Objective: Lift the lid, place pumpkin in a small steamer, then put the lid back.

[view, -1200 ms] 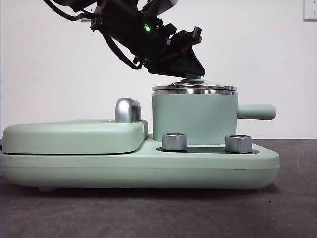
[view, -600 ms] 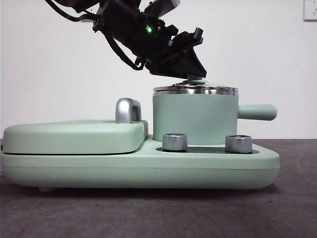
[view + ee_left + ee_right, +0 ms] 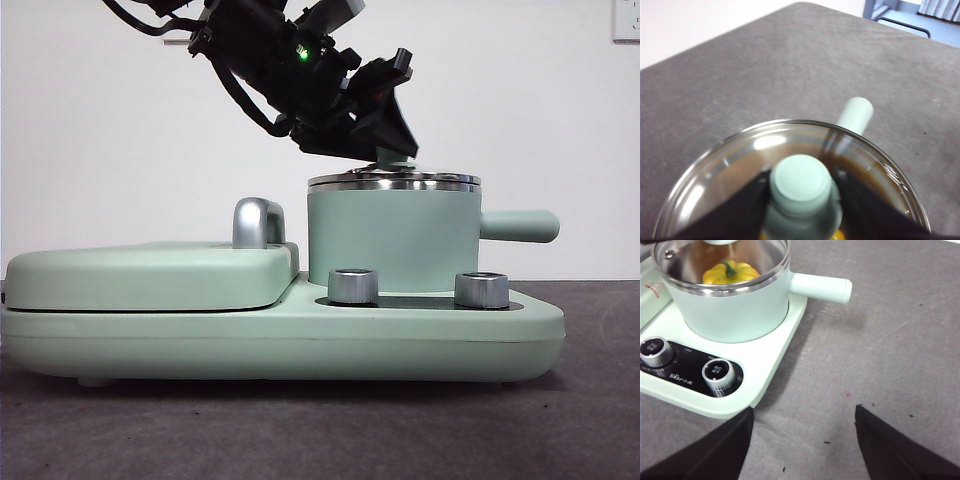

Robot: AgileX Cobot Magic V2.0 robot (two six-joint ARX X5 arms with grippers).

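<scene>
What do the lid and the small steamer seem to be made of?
The lid: apparently clear glass, since the pumpkin shows through, with a shiny steel-looking rim and a matte mint, probably plastic knob. The small steamer: matte mint body, coating or plastic unclear, with a polished metal rim.

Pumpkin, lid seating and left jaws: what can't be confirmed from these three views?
- Pumpkin: hidden by the small steamer wall in the front view; only a yellow sliver shows under the knob in the left wrist view.
- Lid: whether its rim sits fully down all round; the right wrist view cuts it off at the edge.
- Left gripper: contact with the knob is blurred close up.
- Dial labels: too small to read.
</scene>
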